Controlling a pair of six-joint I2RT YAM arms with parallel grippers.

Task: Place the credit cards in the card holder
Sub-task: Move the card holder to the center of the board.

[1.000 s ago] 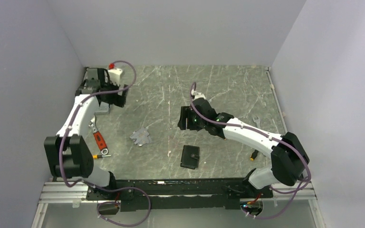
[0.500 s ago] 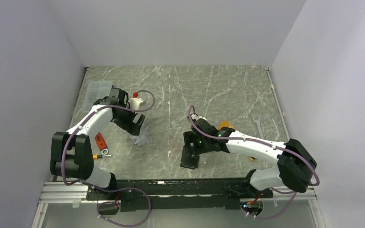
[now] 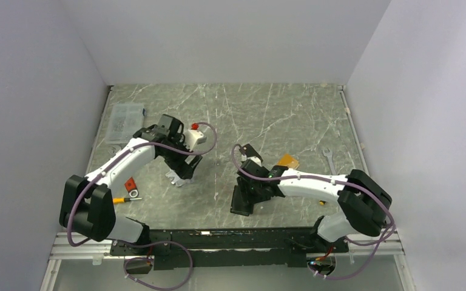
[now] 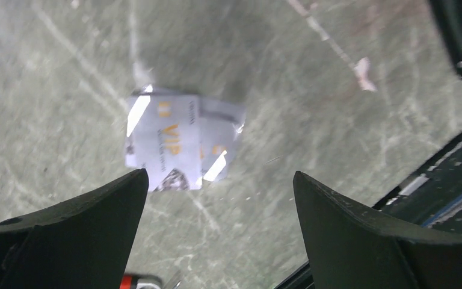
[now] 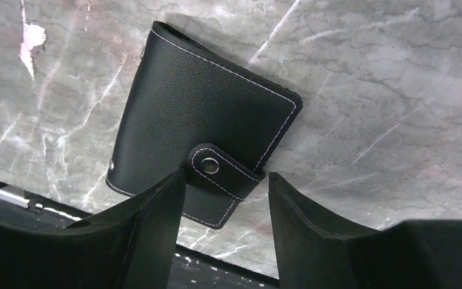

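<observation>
Here, straddles the snapped-shut card holder (image 5: 207, 150) with half-open, empty right jaws; may skid it toward 6 o'clock; holds left jaws wide, empty.

Plain pale grey walls (image 3: 230, 36) enclose a grey-green marbled surface (image 3: 291, 109), streaked with white veins, under soft, even light; a metal rail (image 3: 73, 245) edges its near side.

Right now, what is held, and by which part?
Nothing held: left gripper open above a silvery VIP-marked item; right gripper open, straddling the card holder's snap tab.
</observation>
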